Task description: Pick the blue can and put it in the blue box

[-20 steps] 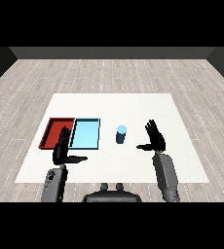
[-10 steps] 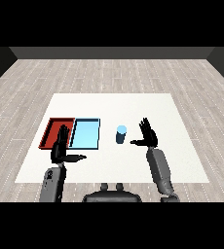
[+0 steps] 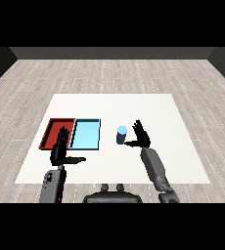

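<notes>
Table: blue can beside right fingers

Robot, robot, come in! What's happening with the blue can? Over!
Both hands open, right hand beside the blue can. Can upright on table, not held. Nothing between it and the blue tray.

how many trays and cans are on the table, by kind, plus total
trays: 2, red tray and blue tray
cans: 1, blue can
total: 3
</notes>
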Robot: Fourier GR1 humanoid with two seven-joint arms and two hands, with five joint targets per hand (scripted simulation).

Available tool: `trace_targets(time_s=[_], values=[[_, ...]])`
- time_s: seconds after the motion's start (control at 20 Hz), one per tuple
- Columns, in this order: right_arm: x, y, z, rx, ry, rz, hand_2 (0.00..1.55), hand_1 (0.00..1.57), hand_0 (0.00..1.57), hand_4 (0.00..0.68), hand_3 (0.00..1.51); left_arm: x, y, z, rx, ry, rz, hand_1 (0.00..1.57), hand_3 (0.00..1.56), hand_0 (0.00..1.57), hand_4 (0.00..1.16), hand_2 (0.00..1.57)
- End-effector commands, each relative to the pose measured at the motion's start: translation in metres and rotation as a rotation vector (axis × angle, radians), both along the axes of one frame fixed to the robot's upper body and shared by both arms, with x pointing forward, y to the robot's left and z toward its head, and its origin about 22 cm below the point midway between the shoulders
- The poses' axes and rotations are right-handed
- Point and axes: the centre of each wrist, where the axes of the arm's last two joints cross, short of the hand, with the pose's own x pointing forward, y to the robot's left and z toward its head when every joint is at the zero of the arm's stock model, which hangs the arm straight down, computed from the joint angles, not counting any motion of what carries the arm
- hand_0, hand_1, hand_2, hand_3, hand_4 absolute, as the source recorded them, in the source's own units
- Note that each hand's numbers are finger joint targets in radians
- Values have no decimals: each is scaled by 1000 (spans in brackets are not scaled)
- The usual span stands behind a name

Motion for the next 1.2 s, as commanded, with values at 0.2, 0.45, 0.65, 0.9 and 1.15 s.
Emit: trace_targets(time_s=[0.2, 0.45, 0.65, 0.9, 1.15], values=[[16, 11, -2, -64, 7, 36, 0, 0, 0, 0, 0, 11, -7, -19, -3, 8, -18, 0, 0, 0, 0, 0], [26, 39, -7, -67, 14, 37, 0, 0, 0, 0, 0, 11, 13, -7, -15, 1, -16, 0, 0, 0, 0, 0], [37, 48, 2, -109, 24, 43, 0, 0, 0, 0, 0, 10, 2, 6, -5, -2, -9, 0, 0, 0, 0, 0], [22, 51, -19, -114, 59, 48, 0, 0, 0, 0, 0, 6, -17, 1, -26, 5, 5, 0, 0, 0, 0, 0], [34, 65, -13, -121, 75, 53, 0, 0, 0, 0, 0, 12, 13, 2, -18, 2, 14, 0, 0, 0, 0, 0]])
